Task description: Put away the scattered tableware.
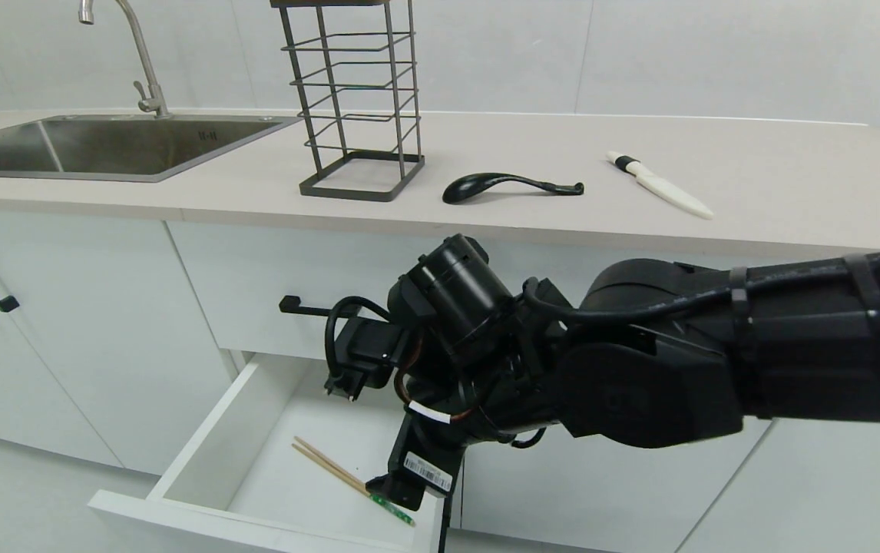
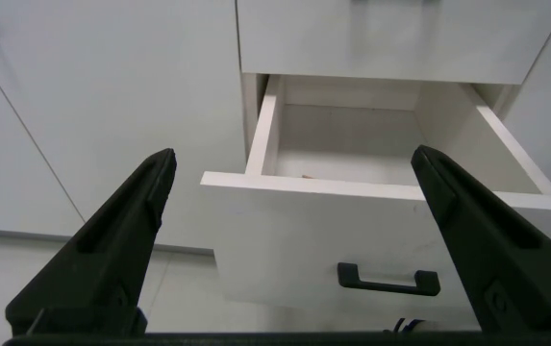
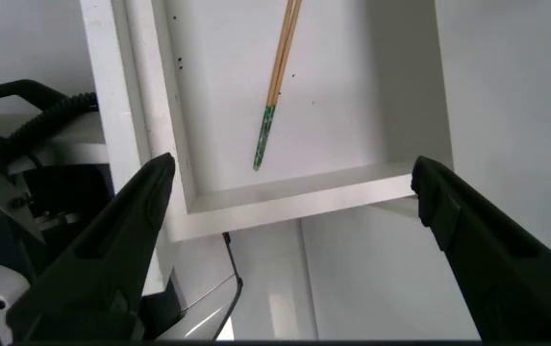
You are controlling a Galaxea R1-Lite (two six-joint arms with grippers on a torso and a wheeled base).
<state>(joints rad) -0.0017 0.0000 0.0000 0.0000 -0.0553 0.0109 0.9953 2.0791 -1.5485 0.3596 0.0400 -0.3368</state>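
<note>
Chopsticks [image 1: 332, 465] are laid inside the open drawer [image 1: 202, 453]. Right gripper [image 3: 292, 168] is held just above it, spread wide, empty. Left gripper [image 2: 294, 159], also wide, is faced at the drawer front. Drop-off judged done; spoon [image 1: 501, 186] and knife [image 1: 659, 184], above the drawer, are to be fetched next.

A kitchen: pale stone countertop [image 1: 486, 146] with stainless steel sink [image 1: 102, 146] and tap [image 1: 133, 54], white cabinets [image 1: 87, 330] below.

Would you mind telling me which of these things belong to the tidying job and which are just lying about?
Job: chopsticks, lying in the open drawer; black spoon and white knife, on the counter.
Lying about: wire rack, sink, tap.
</note>
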